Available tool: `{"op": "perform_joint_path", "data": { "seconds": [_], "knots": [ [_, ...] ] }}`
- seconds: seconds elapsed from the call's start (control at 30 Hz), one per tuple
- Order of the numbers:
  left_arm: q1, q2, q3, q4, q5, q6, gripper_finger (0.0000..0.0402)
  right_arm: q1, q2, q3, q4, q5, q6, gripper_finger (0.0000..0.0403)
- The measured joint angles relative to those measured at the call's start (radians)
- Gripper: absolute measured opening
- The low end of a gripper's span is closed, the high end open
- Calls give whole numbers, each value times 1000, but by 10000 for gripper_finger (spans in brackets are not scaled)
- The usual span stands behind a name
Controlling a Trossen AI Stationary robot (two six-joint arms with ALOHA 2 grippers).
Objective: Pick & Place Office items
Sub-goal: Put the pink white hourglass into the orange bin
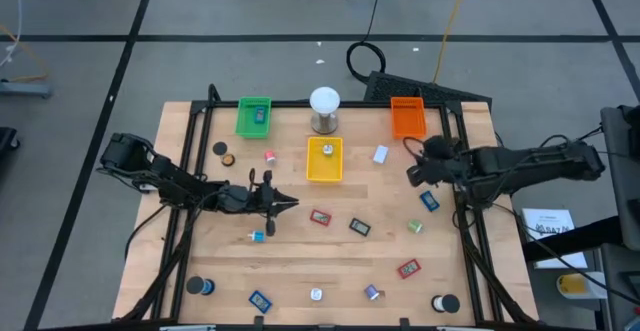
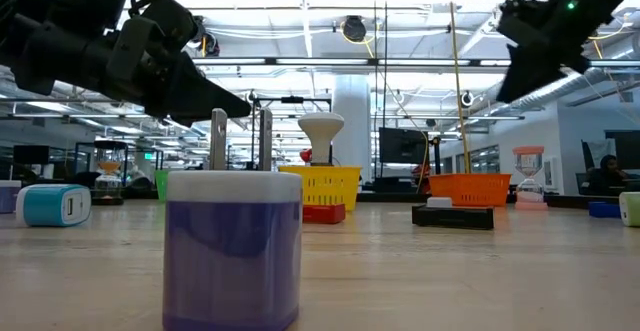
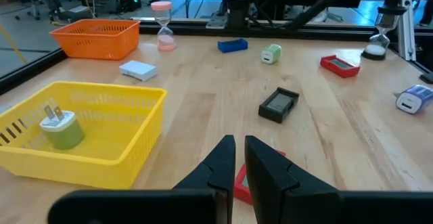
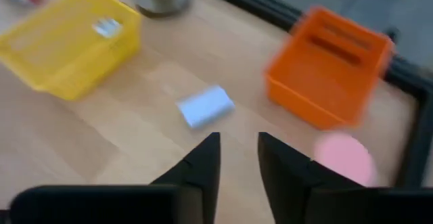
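Closest to the low camera stands a purple plug adapter (image 2: 232, 248), prongs up, on the pale wooden table (image 1: 300, 256); behind it spreads a bright hall with ceiling lights. Hovering right of the yellow tray (image 1: 324, 160), the right gripper (image 4: 237, 158) has its fingers parted and empty, a pale blue-white block (image 4: 206, 106) just ahead, the orange tray (image 4: 329, 76) beyond. Over the table's middle, the left gripper (image 3: 238, 158) is nearly closed, a red piece (image 3: 242, 181) just beneath its tips.

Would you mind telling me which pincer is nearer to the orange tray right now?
The right pincer is nearer, just in front of the orange tray. The left pincer sits farther off, on the far side of the yellow tray.
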Motion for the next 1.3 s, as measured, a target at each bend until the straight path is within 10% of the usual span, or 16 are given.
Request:
{"op": "perform_joint_path", "data": {
  "seconds": [0.73,1.3],
  "knots": [
    [1,0,-1,3,0,-1,37,-506,23,0,-74,-219,-204,287],
    [1,0,-1,3,0,-1,37,-647,207,0,14,-302,-298,314]
  ]
}}
